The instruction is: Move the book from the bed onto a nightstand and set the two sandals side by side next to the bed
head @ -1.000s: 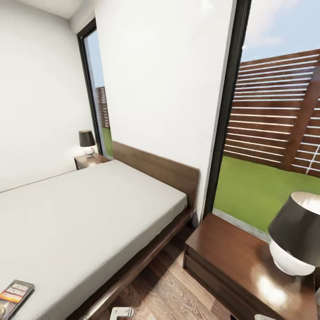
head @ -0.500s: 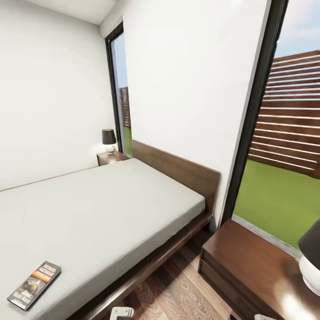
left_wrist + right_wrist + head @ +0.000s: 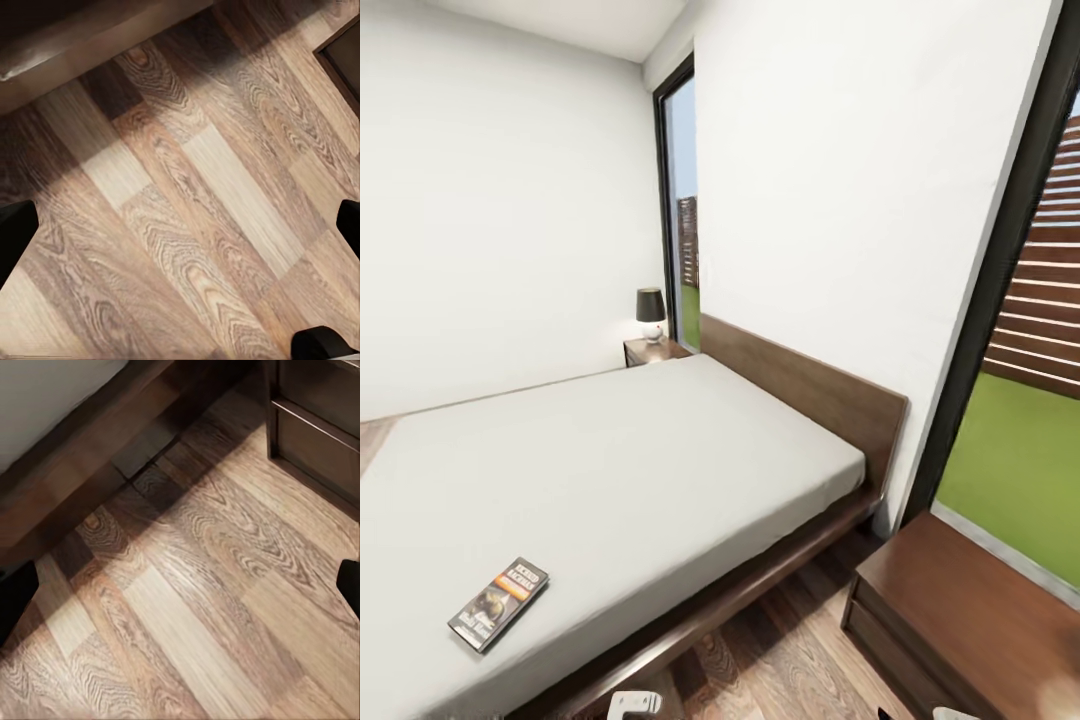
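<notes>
The book (image 3: 498,603), a thin dark paperback with an orange band, lies flat on the bed's grey mattress (image 3: 620,470) near its front edge. One nightstand (image 3: 970,625) stands close at the right, beside the headboard (image 3: 810,390). The other nightstand (image 3: 652,350) sits at the bed's far side. My left gripper (image 3: 180,229) hangs open over the plank floor, its dark fingertips (image 3: 15,236) spread wide with nothing between them. My right gripper (image 3: 180,589) is open too, above the floor between the bed frame (image 3: 82,487) and the near nightstand's drawer front (image 3: 322,420). The sandals are out of view.
A small black-shaded lamp (image 3: 650,312) stands on the far nightstand. Tall dark-framed windows (image 3: 1000,300) flank the white wall behind the headboard. A strip of wood floor (image 3: 780,660) runs between the bed and the near nightstand.
The head camera has turned left, so the whole picture has slid right. The book has come fully into view and the near lamp has left the frame.
</notes>
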You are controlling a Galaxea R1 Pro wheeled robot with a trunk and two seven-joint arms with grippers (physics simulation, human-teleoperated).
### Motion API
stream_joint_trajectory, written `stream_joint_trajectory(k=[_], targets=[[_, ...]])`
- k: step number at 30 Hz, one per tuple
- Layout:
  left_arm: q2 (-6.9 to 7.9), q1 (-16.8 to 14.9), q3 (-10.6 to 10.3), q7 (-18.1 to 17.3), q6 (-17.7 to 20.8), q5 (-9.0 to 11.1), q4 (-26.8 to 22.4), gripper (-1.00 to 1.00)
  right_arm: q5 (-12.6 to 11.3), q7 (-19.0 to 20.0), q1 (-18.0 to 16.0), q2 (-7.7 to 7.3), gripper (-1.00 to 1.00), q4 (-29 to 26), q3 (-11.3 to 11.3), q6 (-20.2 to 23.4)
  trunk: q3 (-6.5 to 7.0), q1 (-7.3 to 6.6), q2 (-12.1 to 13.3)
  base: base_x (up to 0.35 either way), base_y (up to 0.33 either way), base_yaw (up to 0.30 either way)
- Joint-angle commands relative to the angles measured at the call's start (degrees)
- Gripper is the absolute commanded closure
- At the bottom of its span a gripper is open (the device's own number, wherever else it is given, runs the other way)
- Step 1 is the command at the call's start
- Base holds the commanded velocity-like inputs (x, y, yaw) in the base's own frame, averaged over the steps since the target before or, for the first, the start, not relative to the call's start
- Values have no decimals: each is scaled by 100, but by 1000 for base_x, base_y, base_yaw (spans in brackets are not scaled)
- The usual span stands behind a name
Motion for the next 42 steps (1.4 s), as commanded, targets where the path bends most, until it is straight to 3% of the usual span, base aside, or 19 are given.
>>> stream_joint_trajectory(k=[1, 42], targets=[[-2, -3, 49, -12, -9, -53, -2, -100, -59, 23, -3, -3, -100, 6, 46, -17, -6, 0, -3, 0, 0, 286], [-10, -3, 49, -12, -9, -53, -6, -100, -59, 22, -3, -3, -100, 6, 48, -17, -6, 0, -3, 11, -19, 286]])
